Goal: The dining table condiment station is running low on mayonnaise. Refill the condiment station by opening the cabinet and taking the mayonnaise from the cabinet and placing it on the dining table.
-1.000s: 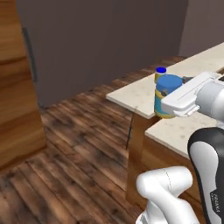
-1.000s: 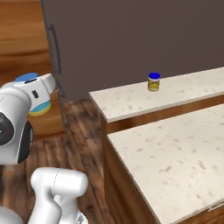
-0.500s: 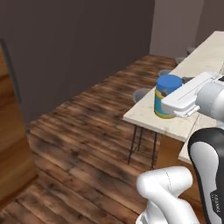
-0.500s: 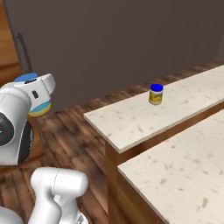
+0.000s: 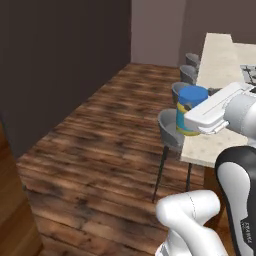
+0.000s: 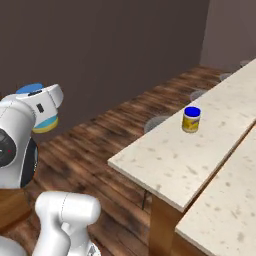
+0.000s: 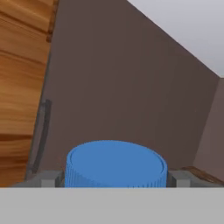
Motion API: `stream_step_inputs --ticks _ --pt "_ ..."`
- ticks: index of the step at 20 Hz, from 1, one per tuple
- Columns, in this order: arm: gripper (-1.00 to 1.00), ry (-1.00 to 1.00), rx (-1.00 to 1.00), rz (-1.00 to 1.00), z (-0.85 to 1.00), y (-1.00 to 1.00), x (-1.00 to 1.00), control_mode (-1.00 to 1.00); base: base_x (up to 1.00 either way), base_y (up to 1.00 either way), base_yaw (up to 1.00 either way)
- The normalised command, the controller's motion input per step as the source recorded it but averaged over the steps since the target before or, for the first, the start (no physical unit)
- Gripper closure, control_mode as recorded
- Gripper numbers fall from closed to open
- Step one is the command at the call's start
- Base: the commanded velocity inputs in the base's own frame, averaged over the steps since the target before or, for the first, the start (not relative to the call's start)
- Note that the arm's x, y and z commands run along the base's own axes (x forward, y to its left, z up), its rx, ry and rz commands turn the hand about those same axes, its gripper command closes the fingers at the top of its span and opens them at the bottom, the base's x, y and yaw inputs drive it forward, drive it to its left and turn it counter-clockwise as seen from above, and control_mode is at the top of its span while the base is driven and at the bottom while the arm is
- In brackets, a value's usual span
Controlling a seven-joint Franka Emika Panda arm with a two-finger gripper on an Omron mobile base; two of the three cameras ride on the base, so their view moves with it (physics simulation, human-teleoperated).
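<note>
The mayonnaise [image 5: 192,96], a squat jar with a blue lid and a blue and yellow label, hangs in the air with my gripper [image 5: 198,123] shut on it, just off the near end of the dining table [image 5: 206,149]. In the hand view its blue lid [image 7: 116,162] sits between my two fingertips [image 7: 178,178]. The right base view shows the lid [image 6: 30,89] and the jar's yellow base beside the white hand at the left, well short of the dining table [image 6: 165,162]. A wooden front with a long grey bar handle [image 7: 40,133] shows ahead; I cannot tell if it is the cabinet.
A second small blue-lidded jar [image 6: 191,119] stands on the dining table's beige top. Grey round stools [image 5: 171,129] line the table's side over dark wood flooring [image 5: 95,150]. A dark wall runs behind. A wooden unit [image 5: 12,210] stands at the lower left.
The whole picture has shifted, so the base has moved: the table's end and the stools are now nearer, and the wooden unit has slid off left. The jar stays in my grip.
</note>
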Motion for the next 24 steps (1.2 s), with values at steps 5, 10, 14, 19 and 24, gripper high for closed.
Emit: stream_step_inputs --ticks 5,10,14,19,24 --pt "1.0 0.0 0.0 0.0 0.0 0.0 0.0 1.0 0.93 0.98 -0.5" --pt "1.0 0.0 0.0 0.0 0.0 0.0 0.0 1.0 1.0 0.81 -0.49" --pt "1.0 0.0 0.0 0.0 0.0 0.0 0.0 1.0 1.0 0.53 -0.47" --pt "1.0 0.0 0.0 0.0 0.0 0.0 0.0 1.0 1.0 0.41 -0.51" --pt "1.0 0.0 0.0 0.0 0.0 0.0 0.0 1.0 1.0 0.45 -0.54"
